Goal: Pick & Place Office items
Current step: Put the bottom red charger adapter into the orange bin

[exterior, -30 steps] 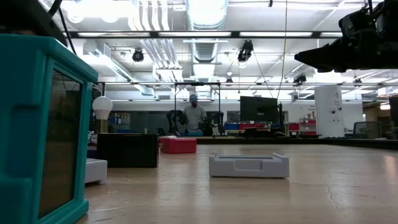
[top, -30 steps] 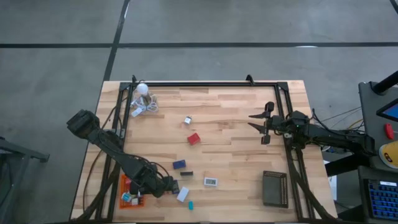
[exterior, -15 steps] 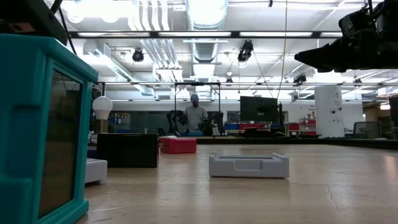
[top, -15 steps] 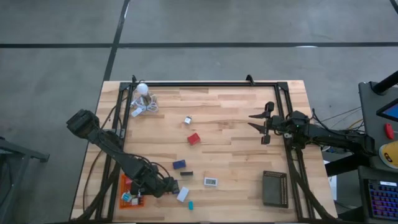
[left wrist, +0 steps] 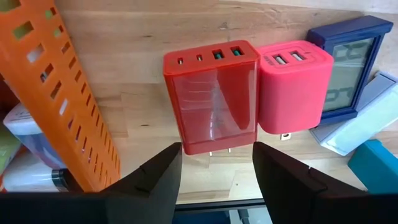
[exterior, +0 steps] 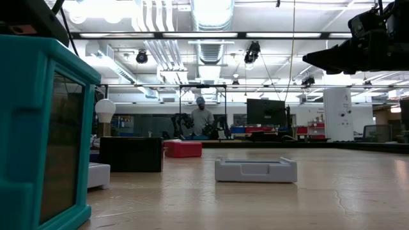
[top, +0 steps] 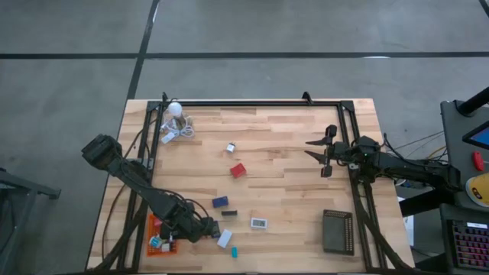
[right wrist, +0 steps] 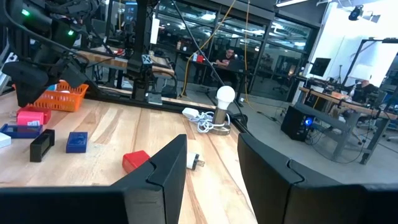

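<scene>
My left gripper (left wrist: pixel 216 149) is at the table's near left, beside the orange tray (top: pixel 157 233), shut on a red charger (left wrist: pixel 211 93). Next to the charger on the table are a pink charger (left wrist: pixel 292 87), a navy clock (left wrist: pixel 351 62), a white piece (left wrist: pixel 360 124) and a teal piece (left wrist: pixel 376 165). Farther out lie a red block (top: pixel 238 170), a navy piece (top: pixel 220 202), a black piece (top: pixel 229 213) and a white clock (top: pixel 259 223). My right gripper (top: pixel 325 155) hangs open and level above the table's right side, with nothing between its fingers. My left gripper pinches the red charger's two long sides near its pronged end (left wrist: pixel 186 146) between its two fingers. The fingers come steeply from above and lie along the charger. Whether the charger rests on the table or is lifted, I cannot tell.
The orange tray (left wrist: pixel 62 93) holds a few small items. A black ribbed tray (top: pixel 337 231) sits at the near right. A white bulb with a coiled cord (top: pixel 176 122) is at the far left corner. A small grey piece (top: pixel 230 147) lies mid-table. A person stands in the room beyond.
</scene>
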Robot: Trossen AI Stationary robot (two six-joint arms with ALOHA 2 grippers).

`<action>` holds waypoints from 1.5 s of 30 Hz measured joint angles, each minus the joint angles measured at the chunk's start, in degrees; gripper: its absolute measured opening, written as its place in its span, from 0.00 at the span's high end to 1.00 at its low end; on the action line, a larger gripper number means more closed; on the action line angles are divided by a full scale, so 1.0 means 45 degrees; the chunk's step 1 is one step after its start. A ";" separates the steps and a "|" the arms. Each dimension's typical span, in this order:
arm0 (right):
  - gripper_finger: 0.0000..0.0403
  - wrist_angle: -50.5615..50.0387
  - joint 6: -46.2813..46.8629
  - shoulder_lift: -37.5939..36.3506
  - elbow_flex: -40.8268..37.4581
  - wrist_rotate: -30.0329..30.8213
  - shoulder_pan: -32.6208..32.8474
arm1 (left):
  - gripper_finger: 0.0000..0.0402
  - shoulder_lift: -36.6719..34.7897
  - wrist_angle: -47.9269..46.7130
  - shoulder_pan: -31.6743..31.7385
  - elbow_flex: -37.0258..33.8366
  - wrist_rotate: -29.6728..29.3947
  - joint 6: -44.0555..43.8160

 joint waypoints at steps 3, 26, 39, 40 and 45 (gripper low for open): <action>0.65 0.0000 0.0000 0.0000 0.0000 0.0004 0.0000 | 0.50 -0.0002 -0.0054 0.0000 0.0000 -0.0120 0.0000; 0.65 0.0000 0.0000 0.0000 0.0000 0.0004 0.0000 | 0.50 -0.0009 -0.0215 0.0000 -0.0005 -0.0608 0.0034; 0.65 0.0000 0.0000 0.0000 0.0000 0.0004 0.0000 | 0.50 -0.0008 -0.0106 0.0001 -0.0010 -0.0186 -0.0112; 0.65 0.0001 0.0000 0.0000 0.0000 0.0004 0.0000 | 0.50 -0.0009 -0.0106 0.0000 -0.0010 -0.0189 -0.0104; 0.65 0.0002 0.0000 0.0000 0.0002 0.0001 0.0000 | 0.50 -0.0010 -0.0135 0.0000 -0.0010 -0.0186 -0.0063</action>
